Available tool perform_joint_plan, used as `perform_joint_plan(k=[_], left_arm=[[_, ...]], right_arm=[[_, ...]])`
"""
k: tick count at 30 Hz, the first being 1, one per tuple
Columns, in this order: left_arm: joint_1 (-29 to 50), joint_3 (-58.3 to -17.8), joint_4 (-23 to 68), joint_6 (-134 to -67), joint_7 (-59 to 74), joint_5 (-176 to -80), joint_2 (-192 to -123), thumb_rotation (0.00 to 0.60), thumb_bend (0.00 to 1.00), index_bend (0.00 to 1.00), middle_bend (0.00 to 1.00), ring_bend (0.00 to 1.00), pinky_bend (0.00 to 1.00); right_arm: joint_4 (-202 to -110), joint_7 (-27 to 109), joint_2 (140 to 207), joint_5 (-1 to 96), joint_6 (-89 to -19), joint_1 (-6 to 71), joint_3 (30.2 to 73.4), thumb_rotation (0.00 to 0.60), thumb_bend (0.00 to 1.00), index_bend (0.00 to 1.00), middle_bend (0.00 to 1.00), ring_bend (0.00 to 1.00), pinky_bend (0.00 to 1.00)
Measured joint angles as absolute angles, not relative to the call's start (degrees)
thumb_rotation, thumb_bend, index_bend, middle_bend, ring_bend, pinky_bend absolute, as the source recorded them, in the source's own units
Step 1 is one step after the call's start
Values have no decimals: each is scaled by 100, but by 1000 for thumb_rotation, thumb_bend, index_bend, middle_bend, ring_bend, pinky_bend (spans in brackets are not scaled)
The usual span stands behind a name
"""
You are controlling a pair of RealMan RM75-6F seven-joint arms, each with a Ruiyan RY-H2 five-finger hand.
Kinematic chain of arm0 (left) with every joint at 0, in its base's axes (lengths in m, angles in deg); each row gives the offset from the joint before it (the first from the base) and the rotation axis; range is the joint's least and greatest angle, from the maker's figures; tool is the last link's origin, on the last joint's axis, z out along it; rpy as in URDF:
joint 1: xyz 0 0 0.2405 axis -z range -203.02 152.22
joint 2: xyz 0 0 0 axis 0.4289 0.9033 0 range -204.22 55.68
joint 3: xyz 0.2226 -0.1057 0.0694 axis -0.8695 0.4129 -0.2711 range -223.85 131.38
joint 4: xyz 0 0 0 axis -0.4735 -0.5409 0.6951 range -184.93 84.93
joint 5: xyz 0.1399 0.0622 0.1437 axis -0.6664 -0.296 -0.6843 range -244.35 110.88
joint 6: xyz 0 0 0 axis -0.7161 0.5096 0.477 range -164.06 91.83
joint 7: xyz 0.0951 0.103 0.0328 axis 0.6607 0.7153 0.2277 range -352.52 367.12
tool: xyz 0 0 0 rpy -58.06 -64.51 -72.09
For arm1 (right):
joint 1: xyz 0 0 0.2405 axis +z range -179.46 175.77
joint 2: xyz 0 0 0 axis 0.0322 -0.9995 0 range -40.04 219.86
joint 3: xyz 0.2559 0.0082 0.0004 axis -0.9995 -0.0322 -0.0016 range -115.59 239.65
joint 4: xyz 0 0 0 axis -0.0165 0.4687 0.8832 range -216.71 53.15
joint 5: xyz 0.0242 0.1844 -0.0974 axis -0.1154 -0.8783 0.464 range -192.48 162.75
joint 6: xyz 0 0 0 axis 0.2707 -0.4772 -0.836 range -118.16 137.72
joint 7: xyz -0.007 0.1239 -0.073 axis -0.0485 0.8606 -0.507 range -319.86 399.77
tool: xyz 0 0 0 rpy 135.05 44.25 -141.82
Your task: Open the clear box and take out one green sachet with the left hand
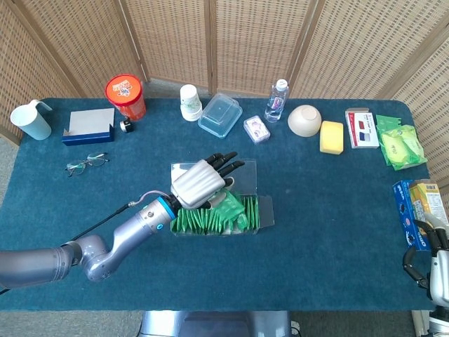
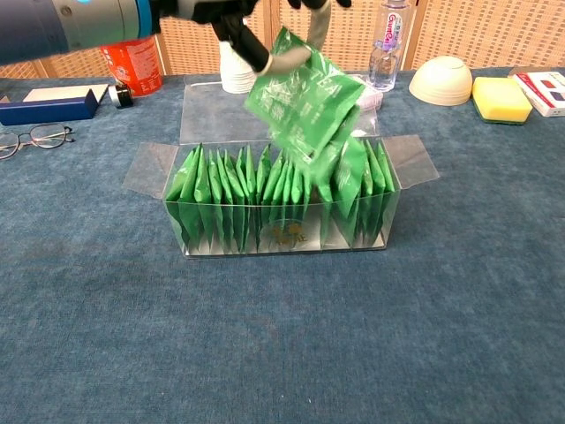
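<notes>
- Clear box (image 2: 282, 231) at frame centre stands open; that part's done.
- My left hand (image 1: 200, 182) pinches two green sachets (image 2: 305, 106), tilted, their lower edges seemingly among the others.
- Left: lift them clear.

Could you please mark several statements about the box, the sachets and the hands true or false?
1. The left hand holds two green sachets above the box. True.
2. The box's lid is shut. False: its flaps stand open.
3. The box is empty. False: a row of sachets stands in it.
4. The bottle stands upright. True.
5. The right hand holds the bowl. False: nothing touches the bowl.
</notes>
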State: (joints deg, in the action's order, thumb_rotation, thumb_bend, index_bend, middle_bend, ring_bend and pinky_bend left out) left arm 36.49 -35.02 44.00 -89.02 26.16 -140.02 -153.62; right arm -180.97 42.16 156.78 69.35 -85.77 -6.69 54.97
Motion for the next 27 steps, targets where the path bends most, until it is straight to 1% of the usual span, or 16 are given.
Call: perform_joint_plan(k=[12, 18, 27], left_arm=[[3436, -3373, 4706, -9112, 2318, -14185, -14964, 488, 498, 472, 129, 0, 159], [3165, -3398, 4887, -9317, 2216, -14254, -14577, 486, 498, 488, 142, 0, 159], [2505, -3588, 5188, -9736, 2054, -14356, -13802, 487, 496, 516, 158, 0, 158]], right_arm=[[-18116, 4227, 15656, 6977, -8616, -671, 5493, 472, 665, 218, 172, 145, 233], [-18100, 4251, 15655, 7000, -8620, -657, 5483, 472, 665, 214, 172, 145, 233], [-18109, 4239, 15635, 7037, -8553, -570, 5446, 472, 665, 207, 172, 145, 233]])
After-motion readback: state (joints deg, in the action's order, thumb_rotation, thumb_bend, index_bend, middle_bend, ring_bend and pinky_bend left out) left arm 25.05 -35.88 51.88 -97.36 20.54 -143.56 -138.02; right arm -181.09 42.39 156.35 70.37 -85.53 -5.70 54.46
